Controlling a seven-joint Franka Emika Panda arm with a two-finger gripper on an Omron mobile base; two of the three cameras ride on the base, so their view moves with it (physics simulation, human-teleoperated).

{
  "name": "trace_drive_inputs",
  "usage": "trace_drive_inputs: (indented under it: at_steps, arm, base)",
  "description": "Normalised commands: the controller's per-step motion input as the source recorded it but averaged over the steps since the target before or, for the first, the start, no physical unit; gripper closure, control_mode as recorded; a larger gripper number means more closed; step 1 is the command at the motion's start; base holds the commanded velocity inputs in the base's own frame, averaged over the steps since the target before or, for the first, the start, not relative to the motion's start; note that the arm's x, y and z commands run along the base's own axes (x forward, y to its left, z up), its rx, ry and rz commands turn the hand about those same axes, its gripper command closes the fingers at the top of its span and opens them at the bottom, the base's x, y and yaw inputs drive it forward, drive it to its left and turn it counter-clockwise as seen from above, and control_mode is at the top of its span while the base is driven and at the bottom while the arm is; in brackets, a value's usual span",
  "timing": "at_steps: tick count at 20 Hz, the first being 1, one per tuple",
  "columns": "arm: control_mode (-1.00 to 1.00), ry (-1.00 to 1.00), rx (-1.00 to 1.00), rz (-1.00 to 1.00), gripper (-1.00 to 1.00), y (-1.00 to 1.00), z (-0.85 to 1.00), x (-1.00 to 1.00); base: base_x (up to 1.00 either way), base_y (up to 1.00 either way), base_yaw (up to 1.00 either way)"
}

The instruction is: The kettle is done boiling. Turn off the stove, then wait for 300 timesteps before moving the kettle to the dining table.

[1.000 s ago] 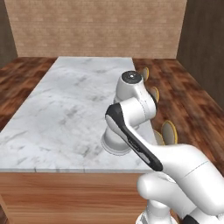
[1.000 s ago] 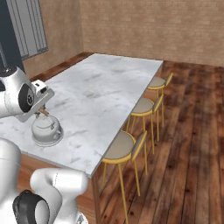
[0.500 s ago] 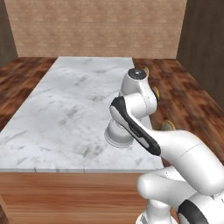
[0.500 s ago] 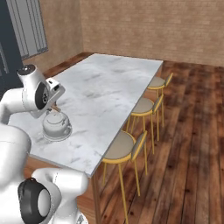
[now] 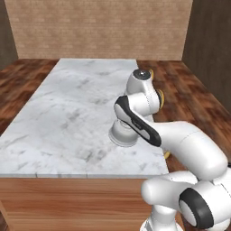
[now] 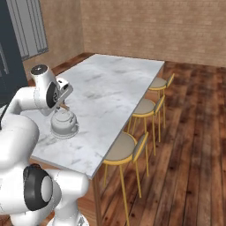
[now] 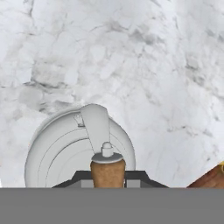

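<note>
The small squat silvery-white kettle [image 6: 64, 123] with a domed lid is held in the air above the long white-grey marble table [image 6: 110, 88], near its 7 o'clock corner in the right base view. The tool [image 7: 108, 180] is just above it, clamped on the kettle's brown wooden handle bar [image 7: 107, 173]. Three tan stools [image 6: 126, 148] line the table's 3 o'clock edge.

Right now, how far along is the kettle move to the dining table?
Looks nearly done: the kettle hangs upright over the marble dining table, near the end closest to the base. In hand: the gripper is clamped on the brown bar of the kettle's handle. Left: lower the kettle onto the table, let go and lift the arm clear. The stove's state cannot be judged from here.
</note>
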Motion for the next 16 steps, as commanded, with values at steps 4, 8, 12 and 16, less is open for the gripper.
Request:
trace_drive_inputs:
  at_steps: [4, 8, 12, 16]
  arm:
    - [-1.0, 0.0, 0.0, 0.0, 1.0, -0.17, -0.12, 0.38]
    - [-1.0, 0.01, 0.0, 0.0, 1.0, -0.16, -0.15, 0.35]
    - [-1.0, 0.03, 0.0, 0.0, 1.0, -0.14, -0.15, 0.34]
    - [-1.0, 0.05, 0.0, 0.0, 1.0, -0.08, -0.18, 0.39]
  base:
    - [0.0, 0.0, 0.0]
    - [0.0, 0.0, 0.0]
    - [0.0, 0.0, 0.0]
    - [0.0, 0.0, 0.0]
